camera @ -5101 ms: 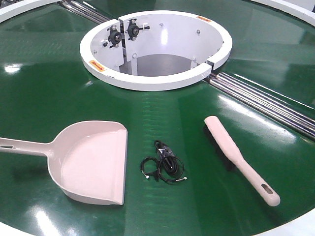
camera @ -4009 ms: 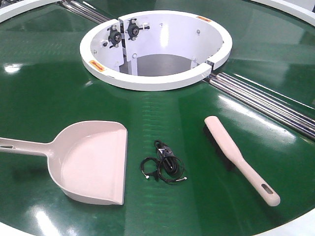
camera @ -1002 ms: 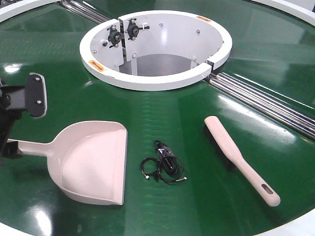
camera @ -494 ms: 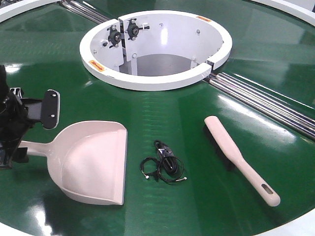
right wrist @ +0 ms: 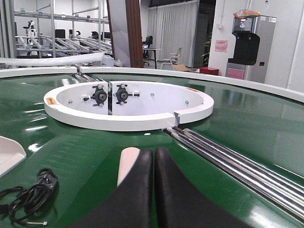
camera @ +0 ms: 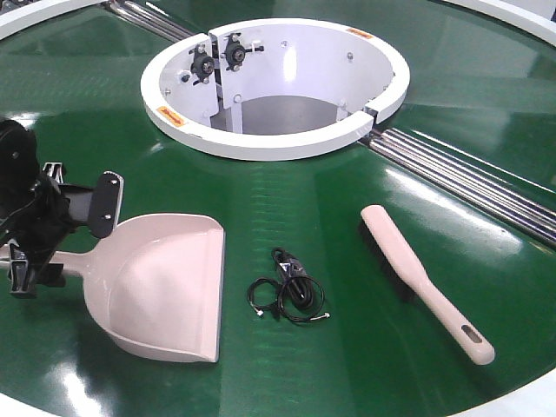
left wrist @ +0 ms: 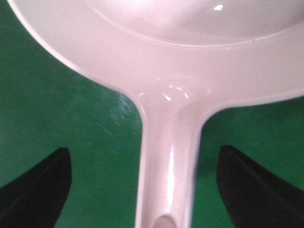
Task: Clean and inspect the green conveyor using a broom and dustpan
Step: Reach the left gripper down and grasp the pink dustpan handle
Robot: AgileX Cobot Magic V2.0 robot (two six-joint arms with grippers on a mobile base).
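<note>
Left wrist view: left fingers (left wrist: 42, 185) spread, 1 either side of the dustpan (left wrist: 166, 95) handle, not touching. Right fingers (right wrist: 140, 190) pressed together in front of the broom (right wrist: 127, 164), which lies on the green worktop (camera: 347, 217).

We see a glossy dark-green conveyor (camera: 130, 178), a pale pinkish-beige dustpan (camera: 161, 287) and broom (camera: 417, 278), a black cable (camera: 291, 291) and a white ring (camera: 261, 143).

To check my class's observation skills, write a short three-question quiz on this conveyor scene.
1. True or false: the left gripper is shut on the dustpan handle.
2. What lies between dustpan and broom? A cable, B cloth, C bottle.
3. Fill in: the right gripper is ___.
Key: 1 false, it is open astride the handle; 2 A; 3 shut.
</note>
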